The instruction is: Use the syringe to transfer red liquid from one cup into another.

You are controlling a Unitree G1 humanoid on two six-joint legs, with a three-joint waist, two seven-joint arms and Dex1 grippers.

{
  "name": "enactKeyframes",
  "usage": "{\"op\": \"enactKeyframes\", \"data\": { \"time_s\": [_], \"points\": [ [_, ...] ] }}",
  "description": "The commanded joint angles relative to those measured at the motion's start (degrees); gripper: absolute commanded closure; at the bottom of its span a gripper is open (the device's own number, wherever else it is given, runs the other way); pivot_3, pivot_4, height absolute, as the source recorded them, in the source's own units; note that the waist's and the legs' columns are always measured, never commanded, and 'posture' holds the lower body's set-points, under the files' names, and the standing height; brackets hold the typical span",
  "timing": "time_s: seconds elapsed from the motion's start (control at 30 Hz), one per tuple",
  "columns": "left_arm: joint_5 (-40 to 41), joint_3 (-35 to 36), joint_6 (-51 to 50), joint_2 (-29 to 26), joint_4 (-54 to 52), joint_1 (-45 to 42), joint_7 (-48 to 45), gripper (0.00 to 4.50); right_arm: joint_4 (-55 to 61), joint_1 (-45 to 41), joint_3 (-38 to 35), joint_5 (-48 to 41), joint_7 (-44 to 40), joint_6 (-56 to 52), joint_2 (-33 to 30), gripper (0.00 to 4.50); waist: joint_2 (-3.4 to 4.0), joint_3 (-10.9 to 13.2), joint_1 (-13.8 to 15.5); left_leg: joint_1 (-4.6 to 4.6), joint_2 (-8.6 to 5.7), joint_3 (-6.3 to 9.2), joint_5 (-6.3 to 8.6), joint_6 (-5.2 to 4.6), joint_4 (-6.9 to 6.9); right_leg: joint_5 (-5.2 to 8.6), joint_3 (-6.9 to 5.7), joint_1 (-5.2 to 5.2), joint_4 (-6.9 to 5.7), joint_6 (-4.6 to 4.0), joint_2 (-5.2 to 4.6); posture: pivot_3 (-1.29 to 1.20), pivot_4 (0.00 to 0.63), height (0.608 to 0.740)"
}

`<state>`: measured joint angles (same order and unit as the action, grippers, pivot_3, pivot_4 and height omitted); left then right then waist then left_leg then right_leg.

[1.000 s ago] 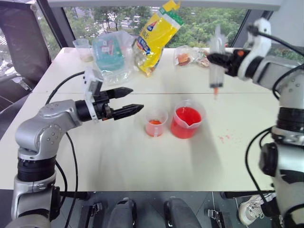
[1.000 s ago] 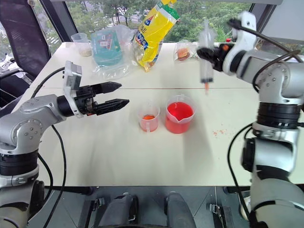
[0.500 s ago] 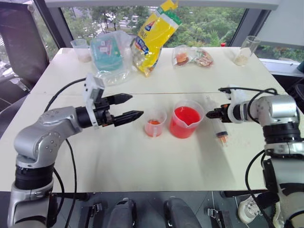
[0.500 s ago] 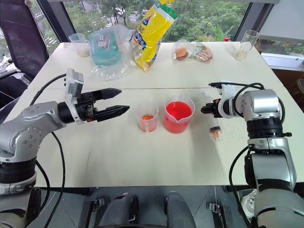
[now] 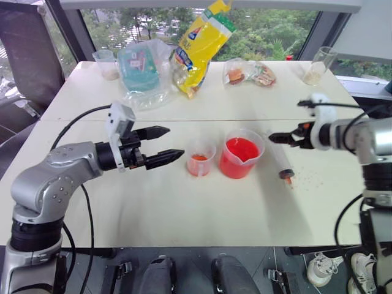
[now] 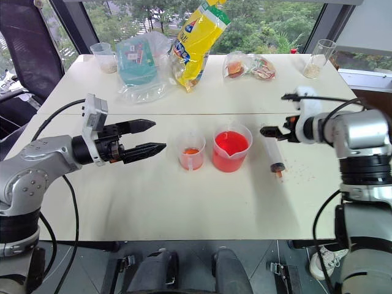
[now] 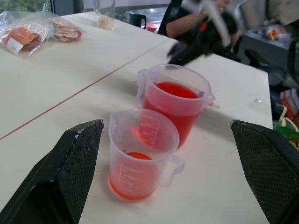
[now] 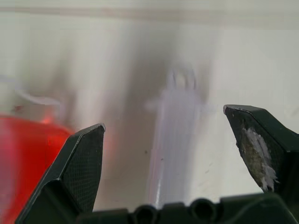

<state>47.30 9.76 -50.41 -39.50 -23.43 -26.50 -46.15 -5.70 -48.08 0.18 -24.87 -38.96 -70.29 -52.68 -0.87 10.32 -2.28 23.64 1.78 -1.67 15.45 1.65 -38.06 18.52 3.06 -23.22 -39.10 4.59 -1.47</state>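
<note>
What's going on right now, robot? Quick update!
Both grippers open: left, right. Syringe lying on table beside red beaker, not held. Small cup next to beaker. Nothing in the way.

Bright, even daylight comes through the windows beyond the worktop's (image 5: pixel 153 208) far edge, leaving only soft shadows beneath the cups. The head views are sharp. In the right wrist view the syringe (image 8: pixel 175 135) is smeared and out of focus, its fingers (image 8: pixel 77 172) crisp

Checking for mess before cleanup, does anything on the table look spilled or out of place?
Yes. Small red specks dot the table right of the syringe, which lies flat beside the red beaker. Looks like dripped liquid.
</note>
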Motion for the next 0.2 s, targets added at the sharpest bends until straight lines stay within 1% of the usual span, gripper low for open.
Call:
{"op": "enactKeyframes", "data": {
  "time_s": [0.03,0.13,0.2],
  "points": [
    [1.21,0.71,0.17,-1.78,-2.01,0.22,-0.82,0.00,9.79,3.00,-2.44,-3.71,-8.57,3.70,-5.70,0.05,-0.02,0.00,0.00,0.00,0.00,0.02,0.00,0.00,0.00,0.00,-0.02,0.02,0.02,0.00,0.01,0.00,0.150,0.740],
    [1.86,1.23,0.05,-2.69,-2.26,0.68,-0.94,0.00,14.84,7.06,-4.96,-6.49,-14.37,5.79,-10.01,0.05,-0.02,0.01,-0.05,-0.03,0.01,0.03,0.00,-0.01,0.00,0.00,-0.03,0.07,0.03,0.00,0.00,0.00,0.150,0.740],
    [2.51,1.99,-0.32,-3.43,-2.36,1.10,-0.96,0.00,17.42,10.18,-8.63,-8.60,-18.18,7.90,-12.57,0.05,-0.03,0.01,-0.03,-0.03,0.00,0.03,0.00,-0.01,0.00,0.00,-0.02,0.08,0.03,0.00,-0.01,0.00,0.150,0.740]
  ]
}}
